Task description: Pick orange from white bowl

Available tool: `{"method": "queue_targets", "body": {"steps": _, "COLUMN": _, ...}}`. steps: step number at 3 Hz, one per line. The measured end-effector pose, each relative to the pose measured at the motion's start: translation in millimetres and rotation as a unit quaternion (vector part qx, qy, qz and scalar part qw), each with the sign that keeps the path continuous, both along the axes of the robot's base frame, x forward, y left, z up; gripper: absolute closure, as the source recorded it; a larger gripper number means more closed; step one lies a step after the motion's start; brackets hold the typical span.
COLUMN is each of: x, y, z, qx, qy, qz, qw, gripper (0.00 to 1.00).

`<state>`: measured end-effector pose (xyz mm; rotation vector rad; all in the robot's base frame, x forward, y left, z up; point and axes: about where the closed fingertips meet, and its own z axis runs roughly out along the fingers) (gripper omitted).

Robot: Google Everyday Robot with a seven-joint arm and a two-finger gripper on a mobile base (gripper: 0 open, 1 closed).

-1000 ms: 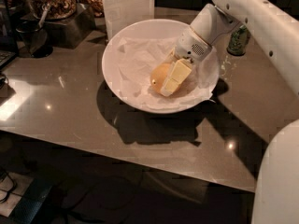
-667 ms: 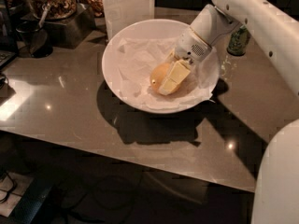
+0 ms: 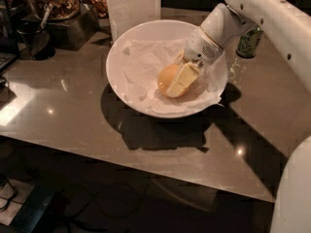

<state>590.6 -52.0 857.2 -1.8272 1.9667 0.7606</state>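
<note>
A: Orange (image 3: 165, 75) first: where does it sit?

B: Low in the white bowl (image 3: 116, 76), a little right of the middle, resting on the crumpled paper (image 3: 146, 64) that lines it. The bowl stands on the grey tabletop (image 3: 73, 115).

A: And the end effector (image 3: 171, 84)?

B: Down inside the bowl, closed around the fruit. One pale finger (image 3: 181, 79) lies flat across the near side of the orange; the other is hidden behind it. So I judge it clamped on the orange, with the fruit not yet raised off the paper.

A: Why does the arm (image 3: 262, 8) come in at that slant?

B: It reaches from the right and over the far rim, probably because the bowl is wide and shallow. A tilted approach lets the grip straddle a round fruit without knocking the wall.

A: What could go wrong?

B: The skin looks smooth and glossy, so it may slip if held too lightly. The loose paper could also snag and rise with it. A straight lift seems wisest, staying clear of the green can (image 3: 250, 42) just beyond the right rim.
</note>
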Motion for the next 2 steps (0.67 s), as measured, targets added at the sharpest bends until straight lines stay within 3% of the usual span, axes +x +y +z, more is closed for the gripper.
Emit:
{"method": "queue_targets", "body": {"steps": 1, "x": -4.5, "y": 1.3, "z": 34.9, "qx": 0.027, "qy": -0.045, "qz": 0.010, "qw": 0.9986, "gripper": 1.00}}
{"method": "queue_targets", "body": {"steps": 2, "x": -19.4, "y": 1.3, "z": 78.8, "qx": 0.050, "qy": -0.103, "qz": 0.022, "qw": 0.9932, "gripper": 1.00}}
